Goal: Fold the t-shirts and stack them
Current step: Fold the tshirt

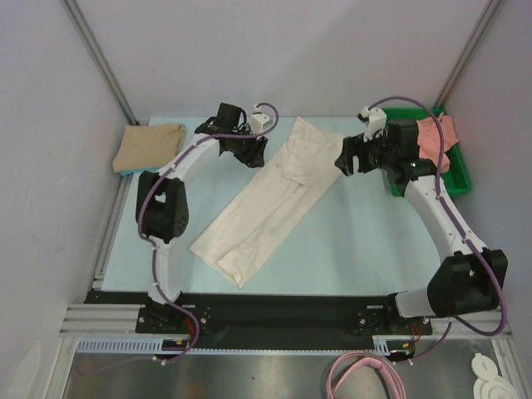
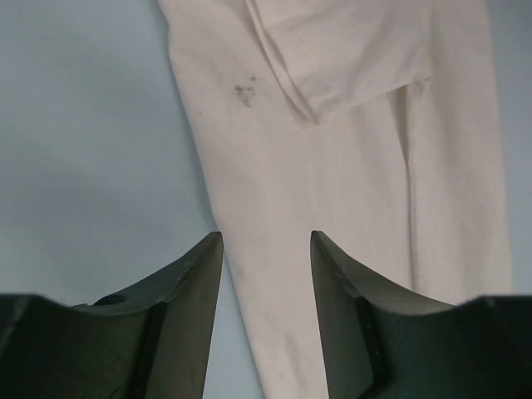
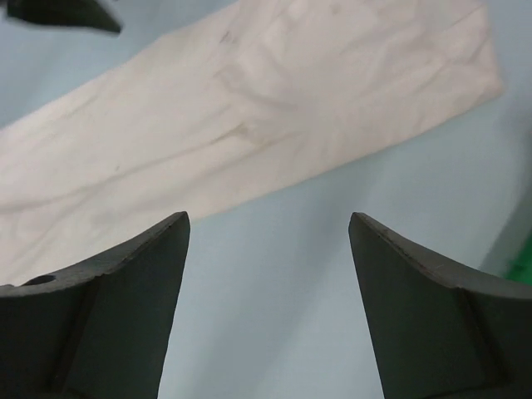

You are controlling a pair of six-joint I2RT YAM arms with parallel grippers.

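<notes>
The cream-white t-shirt (image 1: 266, 204), a long folded strip, is lying diagonally across the tabletop (image 1: 357, 241), near-left to far-right, its far end sitting between the left fingers (image 2: 187, 324) and right fingers (image 3: 416, 299), both pairs hovering apart and empty.

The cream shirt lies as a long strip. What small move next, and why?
Probably lower both onto the far end of the cream shirt and pinch: left gripper and right gripper hover open there, empty, and the strip lacks a crosswise fold.

cream-white t-shirt (image 2: 349, 166) with folded-over sleeve, small dark stain (image 2: 244, 91), pale blue table (image 2: 83, 150), left tool (image 2: 266, 237) parted
</notes>
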